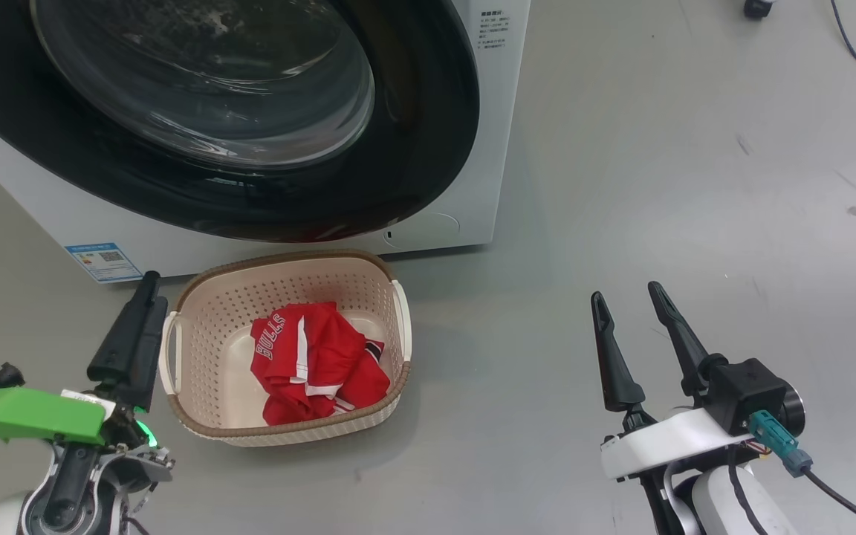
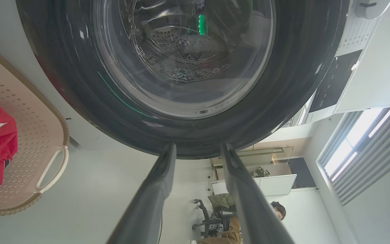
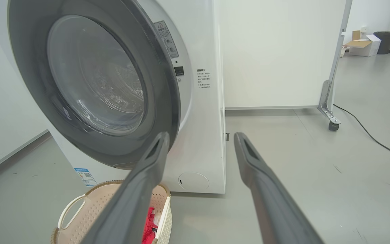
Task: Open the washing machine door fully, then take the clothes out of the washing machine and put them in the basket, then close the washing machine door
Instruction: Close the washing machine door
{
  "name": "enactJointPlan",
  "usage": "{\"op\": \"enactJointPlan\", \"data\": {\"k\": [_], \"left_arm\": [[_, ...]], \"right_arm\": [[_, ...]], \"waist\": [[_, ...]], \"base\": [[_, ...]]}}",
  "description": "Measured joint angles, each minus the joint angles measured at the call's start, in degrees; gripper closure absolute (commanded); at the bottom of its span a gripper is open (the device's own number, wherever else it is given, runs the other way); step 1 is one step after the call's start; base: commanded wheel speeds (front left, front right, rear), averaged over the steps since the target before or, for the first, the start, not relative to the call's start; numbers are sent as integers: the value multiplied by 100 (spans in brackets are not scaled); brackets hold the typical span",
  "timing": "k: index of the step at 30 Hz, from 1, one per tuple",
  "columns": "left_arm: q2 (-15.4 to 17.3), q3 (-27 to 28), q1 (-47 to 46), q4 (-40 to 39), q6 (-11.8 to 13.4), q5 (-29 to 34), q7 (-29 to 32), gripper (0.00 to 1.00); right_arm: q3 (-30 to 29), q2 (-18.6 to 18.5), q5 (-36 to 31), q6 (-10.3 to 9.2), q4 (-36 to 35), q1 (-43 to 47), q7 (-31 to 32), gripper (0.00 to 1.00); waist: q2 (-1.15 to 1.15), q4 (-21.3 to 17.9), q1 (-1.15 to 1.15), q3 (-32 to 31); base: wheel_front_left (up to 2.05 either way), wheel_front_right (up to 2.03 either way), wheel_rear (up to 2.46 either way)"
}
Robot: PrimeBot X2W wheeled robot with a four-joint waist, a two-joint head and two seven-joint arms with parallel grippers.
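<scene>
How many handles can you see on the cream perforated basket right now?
2. One white loop handle on the cream perforated plastic basket's left side, the other handle on its right side. None seems hidden.

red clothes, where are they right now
In the head view the red clothes lie bunched inside the basket on the floor, lower left of centre, just in front of the washing machine and right of the left gripper.
</scene>
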Motion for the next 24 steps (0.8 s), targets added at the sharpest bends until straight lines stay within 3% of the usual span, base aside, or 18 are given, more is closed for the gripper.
{"op": "enactJointPlan", "data": {"k": [2,6,16,21,24], "left_arm": [[-2,32,94,-157,0,153,-193,0],[74,32,259,-399,0,1140,-686,0],[1110,-494,565,-748,-2,4412,-2071,0],[1232,-666,805,-621,10,5483,-2596,0],[1249,-827,918,-565,186,5945,-2780,0]], "right_arm": [[-16,0,-8,2,0,40,0,0],[-41,2,-59,45,0,75,0,0],[-65,1,-221,99,-1,146,0,0],[-123,2,-266,101,-4,167,0,0],[-149,2,-302,102,-4,192,0,0]], "waist": [[0,53,0,-57],[0,139,0,-157],[0,218,0,-270],[0,218,0,-306],[0,212,0,-335]], "base": [[0,0,0],[0,0,0],[0,0,0],[0,0,0],[0,0,0]]}}
